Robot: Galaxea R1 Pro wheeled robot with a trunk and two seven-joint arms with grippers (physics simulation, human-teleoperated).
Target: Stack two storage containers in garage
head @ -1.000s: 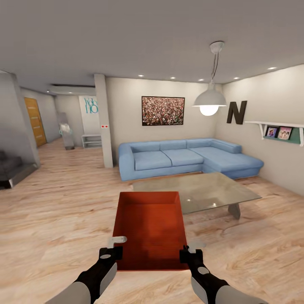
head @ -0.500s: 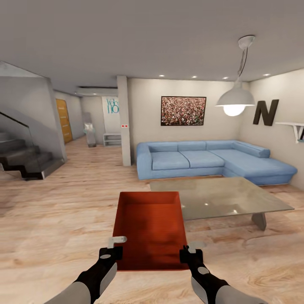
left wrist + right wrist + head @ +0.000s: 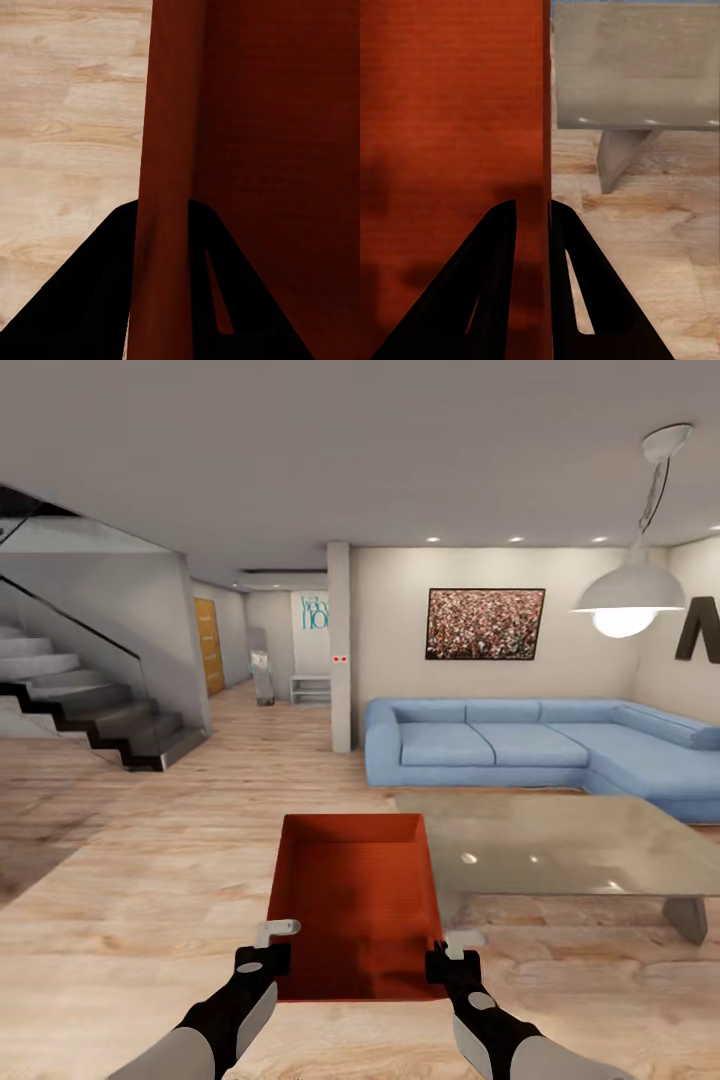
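I hold one orange-red storage container (image 3: 355,900) in front of me above the light wood plank floor of the living room. My left gripper (image 3: 268,952) is shut on its left wall near the close corner, and my right gripper (image 3: 441,958) is shut on its right wall. In the left wrist view the container wall (image 3: 169,172) runs between the two dark fingers (image 3: 97,300). The right wrist view shows the container wall (image 3: 545,112) pinched between the fingers (image 3: 577,285). The container is open-topped and empty.
A glass coffee table (image 3: 560,845) stands close on my right, its leg (image 3: 619,154) near the container. A blue corner sofa (image 3: 530,745) sits behind it. Grey stairs (image 3: 80,705) rise at the left. A pillar (image 3: 340,650) and a hallway with a wooden door (image 3: 208,645) lie ahead.
The whole view has swung left: sofa, table and lamp slid right, and the stairs came into view. Both grippers and the container keep their places relative to me.
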